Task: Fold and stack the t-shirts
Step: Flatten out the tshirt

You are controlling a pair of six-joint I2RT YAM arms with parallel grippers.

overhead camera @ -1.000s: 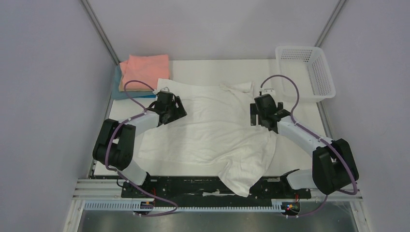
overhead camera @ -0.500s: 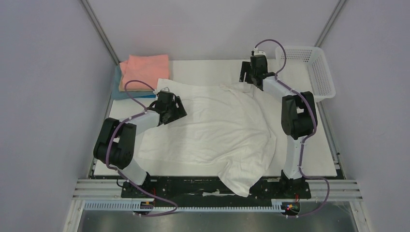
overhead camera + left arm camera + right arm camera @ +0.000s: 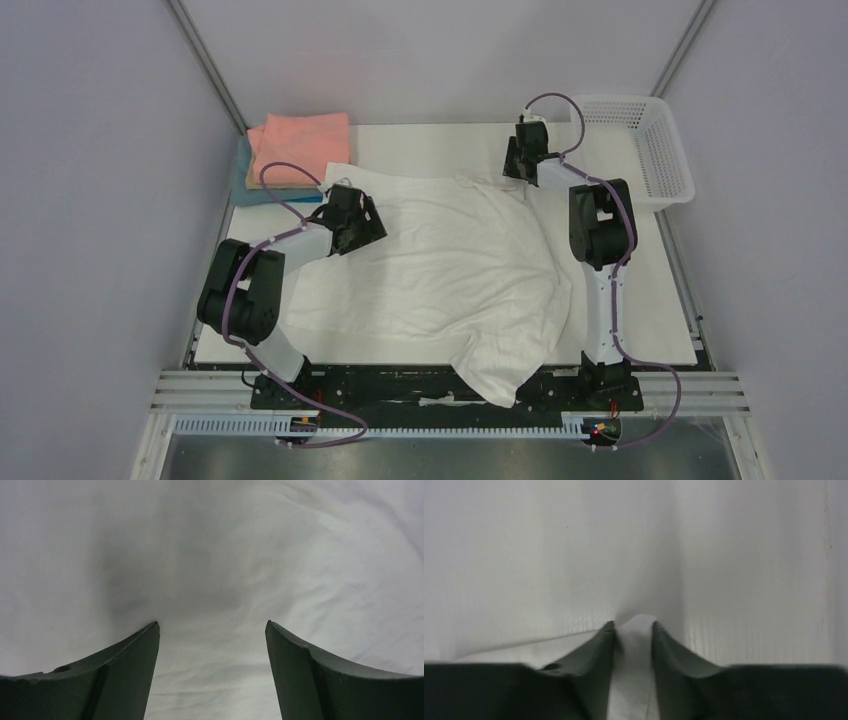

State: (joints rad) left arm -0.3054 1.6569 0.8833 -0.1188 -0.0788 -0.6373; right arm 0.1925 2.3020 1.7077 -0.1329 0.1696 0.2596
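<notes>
A large white t-shirt point(image 3: 440, 270) lies spread over the table, one sleeve hanging off the near edge. My left gripper point(image 3: 368, 226) hovers open over the shirt's hem end, at the left. In the left wrist view only white cloth point(image 3: 215, 555) shows between its fingers, around the left gripper point(image 3: 212, 625). My right gripper point(image 3: 514, 172) is at the shirt's far right sleeve. In the right wrist view the right gripper point(image 3: 634, 625) is nearly closed, with a fold of white cloth point(image 3: 636, 650) pinched between its fingers. A folded salmon-pink shirt point(image 3: 300, 145) tops a stack at the back left, over a blue one point(image 3: 243, 182).
A white lattice basket point(image 3: 640, 145) stands at the back right corner, just right of the right arm. The white tabletop point(image 3: 430, 140) shows bare behind the shirt. Grey walls close in on both sides.
The right arm swung from the shirt's middle right to its far right sleeve, and its jaws closed from wide open onto the cloth. The left arm stayed nearly still.
</notes>
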